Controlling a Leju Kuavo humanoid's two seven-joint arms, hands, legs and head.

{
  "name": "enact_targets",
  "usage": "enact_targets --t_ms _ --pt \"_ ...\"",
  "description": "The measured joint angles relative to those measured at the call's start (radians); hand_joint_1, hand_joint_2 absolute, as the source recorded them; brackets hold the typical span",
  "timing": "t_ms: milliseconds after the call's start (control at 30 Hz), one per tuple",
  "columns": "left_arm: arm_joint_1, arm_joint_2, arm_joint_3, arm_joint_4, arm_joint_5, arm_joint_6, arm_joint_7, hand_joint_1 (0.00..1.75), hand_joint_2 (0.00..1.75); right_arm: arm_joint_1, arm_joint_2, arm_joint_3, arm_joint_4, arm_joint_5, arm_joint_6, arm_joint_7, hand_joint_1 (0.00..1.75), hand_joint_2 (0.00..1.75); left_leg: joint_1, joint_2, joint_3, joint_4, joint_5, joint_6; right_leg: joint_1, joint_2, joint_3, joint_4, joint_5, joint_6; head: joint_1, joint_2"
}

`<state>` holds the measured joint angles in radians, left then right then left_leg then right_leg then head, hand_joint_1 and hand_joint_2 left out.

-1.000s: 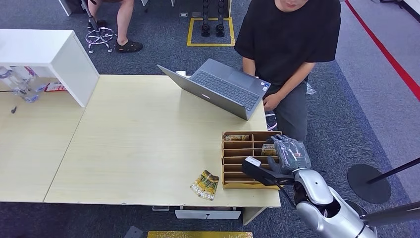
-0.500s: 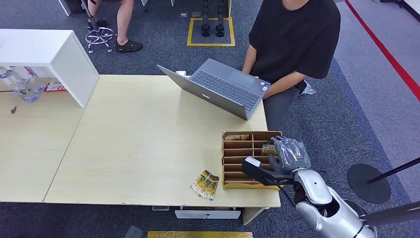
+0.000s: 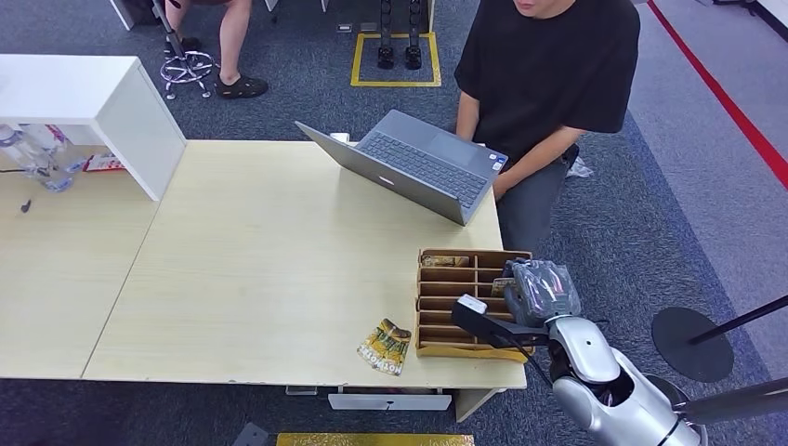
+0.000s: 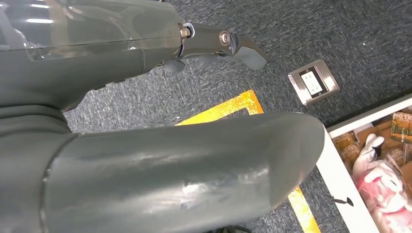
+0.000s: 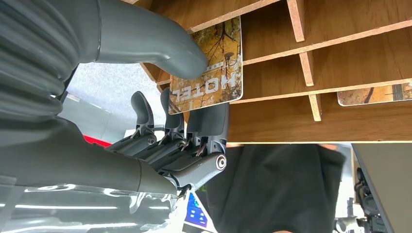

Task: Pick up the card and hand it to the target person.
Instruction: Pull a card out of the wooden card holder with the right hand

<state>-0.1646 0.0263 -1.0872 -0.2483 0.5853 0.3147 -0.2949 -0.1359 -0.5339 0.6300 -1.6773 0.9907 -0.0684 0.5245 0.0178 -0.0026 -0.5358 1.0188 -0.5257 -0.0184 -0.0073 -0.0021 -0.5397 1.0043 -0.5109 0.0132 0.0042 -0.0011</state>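
A card (image 5: 209, 73) printed HOTEL, with a yellow tree picture, is pinched between the thumb (image 5: 160, 48) and the darker fingers (image 5: 204, 121) of my right hand (image 3: 541, 293). It hangs over the right side of the wooden slotted box (image 3: 420, 307), and a corner of the card (image 3: 503, 286) shows beside the hand. Another card (image 3: 444, 261) lies in the box's far left slot, and a third (image 3: 386, 347) lies flat on the table near the front edge. A person in a black shirt (image 3: 548, 74) sits beyond the table's far right corner. My left hand (image 4: 145, 145) hangs over the floor holding nothing.
An open grey laptop (image 3: 409, 163) sits at the far edge in front of the person. A white box (image 3: 93, 102) and bottles (image 3: 32, 153) stand at the left. Someone else's legs (image 3: 232, 46) are by a stool. A black round base (image 3: 692, 344) lies on the carpet at right.
My right hand has stayed in place with the card in its pinch. The person in black has shifted posture and moved an arm by the laptop.
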Motion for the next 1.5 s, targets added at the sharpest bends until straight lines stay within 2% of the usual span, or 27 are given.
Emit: enact_targets --t_ms 200,633,1100,1500 --pt "-0.001 0.0 0.0 0.0 0.0 0.0 0.0 0.0 0.0 -0.002 0.002 0.002 0.005 0.001 0.002 0.0 1.23 1.75 0.0 0.0 0.0 0.0 0.0 0.0 0.0 0.0 0.0 0.0 0.0 0.0 0.0 0.0" --pt "-0.001 0.0 0.0 0.0 -0.005 0.0 0.001 0.0 0.0 -0.004 0.005 0.002 0.009 0.004 -0.005 -0.001 1.46 1.75 0.0 0.0 0.0 0.0 0.0 0.0 0.0 0.0 0.0 0.0 0.0 0.0 0.0 0.0" --pt "0.0 0.0 0.0 0.0 -0.008 0.0 0.001 0.0 0.0 -0.001 0.005 -0.001 -0.009 -0.007 -0.042 -0.005 1.52 1.75 0.0 0.0 0.0 0.0 0.0 0.0 0.0 0.0 0.0 0.0 0.0 0.0 0.0 0.0" --pt "0.001 0.0 0.0 0.0 -0.008 0.001 -0.001 0.0 0.0 0.004 0.005 -0.008 -0.063 -0.029 -0.045 -0.003 1.65 1.75 0.0 0.0 0.0 0.0 0.0 0.0 0.0 0.0 0.0 0.0 0.0 0.0 0.0 0.0"
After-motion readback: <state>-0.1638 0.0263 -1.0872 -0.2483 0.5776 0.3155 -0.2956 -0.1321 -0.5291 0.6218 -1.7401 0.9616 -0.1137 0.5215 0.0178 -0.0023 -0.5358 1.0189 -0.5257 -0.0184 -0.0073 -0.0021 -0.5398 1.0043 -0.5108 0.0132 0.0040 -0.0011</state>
